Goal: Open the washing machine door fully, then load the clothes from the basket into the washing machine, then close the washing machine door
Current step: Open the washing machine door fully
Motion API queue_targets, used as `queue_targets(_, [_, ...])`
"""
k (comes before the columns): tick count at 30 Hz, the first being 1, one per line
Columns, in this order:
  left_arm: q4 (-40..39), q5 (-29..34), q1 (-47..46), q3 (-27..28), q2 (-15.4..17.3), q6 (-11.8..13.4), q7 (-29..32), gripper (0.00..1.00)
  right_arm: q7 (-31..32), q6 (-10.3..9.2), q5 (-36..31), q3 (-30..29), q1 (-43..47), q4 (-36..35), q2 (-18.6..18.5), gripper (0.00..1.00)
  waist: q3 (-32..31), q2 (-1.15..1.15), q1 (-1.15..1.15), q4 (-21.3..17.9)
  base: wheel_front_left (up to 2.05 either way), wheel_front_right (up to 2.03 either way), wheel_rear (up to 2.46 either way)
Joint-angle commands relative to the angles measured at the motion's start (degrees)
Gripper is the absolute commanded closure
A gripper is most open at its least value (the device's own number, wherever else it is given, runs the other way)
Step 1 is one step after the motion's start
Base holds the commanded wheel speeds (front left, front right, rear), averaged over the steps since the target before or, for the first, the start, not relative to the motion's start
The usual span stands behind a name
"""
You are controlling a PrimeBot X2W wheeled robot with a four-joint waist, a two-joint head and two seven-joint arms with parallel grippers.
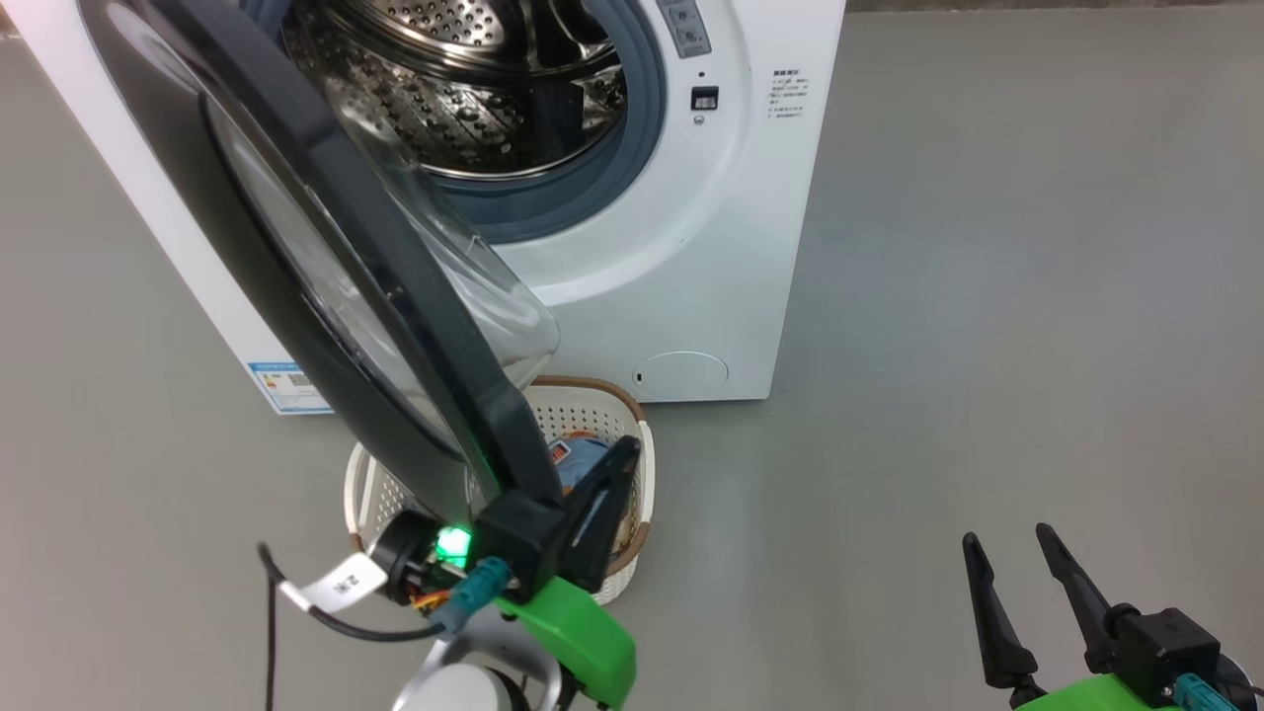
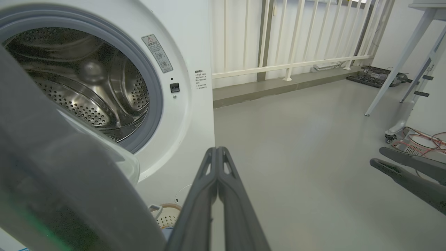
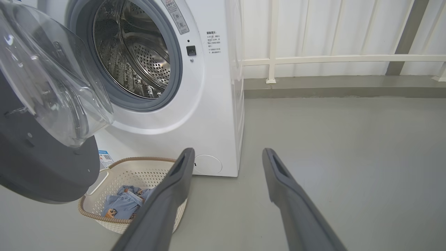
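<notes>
The washing machine [image 1: 691, 247] stands with its steel drum [image 1: 464, 89] exposed. The washing machine door [image 1: 395, 296] is swung well out towards me, its black rim and glass bowl over the basket [image 1: 632, 415]. My left gripper [image 1: 622, 452] is shut and empty, right against the inner side of the door's lower rim, above the basket; its closed fingers [image 2: 216, 164] point past the machine. The clothes [image 3: 122, 204], light blue with orange figures, lie in the basket [image 3: 139, 162]. My right gripper [image 1: 1007, 538] stands open and empty at the lower right, far from the basket.
Grey floor spreads to the right of the machine. A white railing [image 2: 289, 64] and a low step run along the back wall. Table legs [image 2: 400, 59], a caster and loose cables [image 2: 421, 139] are at the far right. My right gripper [image 2: 377, 156] also shows there.
</notes>
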Motion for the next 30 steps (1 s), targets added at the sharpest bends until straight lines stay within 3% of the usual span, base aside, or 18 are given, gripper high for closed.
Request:
queue_targets(1, [-0.2, -0.6, -1.3, 2.7, 0.6, 0.7, -0.4, 1.00, -0.7, 0.09, -0.3, 1.3, -1.2, -1.5, -0.4, 0.00, 0.3, 0.00, 0.00, 0.0, 0.00, 0.00, 0.00])
queue_targets(14, [7.5, -2.8, -2.6, 5.4, 0.6, 1.6, -2.9, 1.00, -0.7, 0.09, -0.1, 1.0, -1.8, -1.4, -0.4, 0.00, 1.0, 0.00, 0.00, 0.4, 0.00, 0.00, 0.00])
queue_targets(30, [5.1, -3.4, 0.2, 6.8, 2.2, 4.5, -3.7, 1.00, -0.7, 0.09, 0.1, 0.7, -2.4, -1.5, -0.4, 0.00, 2.0, 0.00, 0.00, 1.7, 0.00, 0.00, 0.00])
